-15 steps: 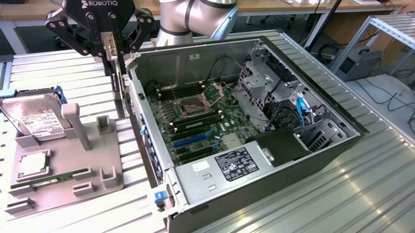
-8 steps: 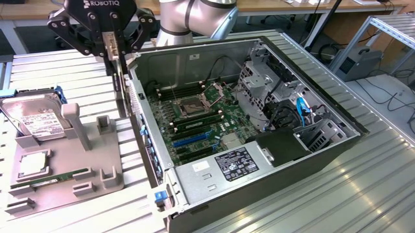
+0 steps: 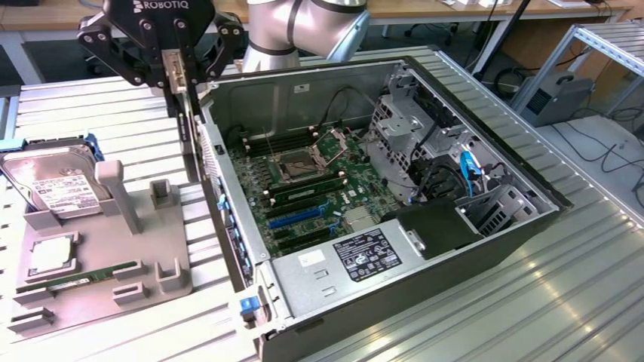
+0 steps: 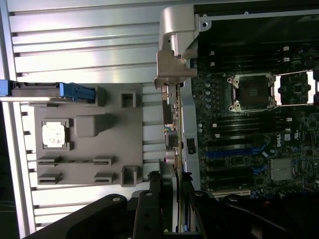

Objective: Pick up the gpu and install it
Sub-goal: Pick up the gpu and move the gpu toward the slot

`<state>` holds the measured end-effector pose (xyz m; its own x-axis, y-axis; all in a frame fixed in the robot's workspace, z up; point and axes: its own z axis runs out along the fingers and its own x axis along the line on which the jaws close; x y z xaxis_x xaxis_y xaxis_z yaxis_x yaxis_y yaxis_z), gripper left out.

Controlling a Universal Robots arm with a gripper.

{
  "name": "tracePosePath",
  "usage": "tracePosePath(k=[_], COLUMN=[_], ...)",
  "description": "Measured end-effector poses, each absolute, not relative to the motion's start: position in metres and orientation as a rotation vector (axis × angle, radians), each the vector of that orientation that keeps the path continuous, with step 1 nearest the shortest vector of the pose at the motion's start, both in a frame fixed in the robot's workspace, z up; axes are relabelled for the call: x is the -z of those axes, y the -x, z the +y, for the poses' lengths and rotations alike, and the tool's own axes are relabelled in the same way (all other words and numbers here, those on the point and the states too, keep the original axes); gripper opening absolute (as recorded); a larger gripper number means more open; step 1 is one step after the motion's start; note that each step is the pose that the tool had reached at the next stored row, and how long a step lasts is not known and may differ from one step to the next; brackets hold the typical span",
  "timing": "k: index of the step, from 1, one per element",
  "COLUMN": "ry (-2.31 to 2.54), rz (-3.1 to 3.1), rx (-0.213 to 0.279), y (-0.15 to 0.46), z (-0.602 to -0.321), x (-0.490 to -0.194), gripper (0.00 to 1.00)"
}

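Computer case lies open on the slatted table, gray tray beside it. Above the strip between these 2, the gripper pinches the gpu — hanging edge-on, close beside the case wall.

Ribbed metal table reflecting bright light, wooden desks beyond.

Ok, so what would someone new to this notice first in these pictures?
The open computer case takes up the middle of the exterior view, with its motherboard laid bare. By the case wall on the exterior view's left, the pincer holds the gpu edge-on, hanging downward. Further left, a grey fixture carries a hard drive.
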<state>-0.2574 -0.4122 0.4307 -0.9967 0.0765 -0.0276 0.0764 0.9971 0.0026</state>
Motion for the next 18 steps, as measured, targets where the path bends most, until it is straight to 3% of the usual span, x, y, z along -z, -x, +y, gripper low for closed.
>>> tracePosePath(k=[18], ry=[-0.119], rz=[3.112], rx=[-0.002], y=[0.2525], z=[-0.4122], x=[-0.4307], gripper=[0.27])
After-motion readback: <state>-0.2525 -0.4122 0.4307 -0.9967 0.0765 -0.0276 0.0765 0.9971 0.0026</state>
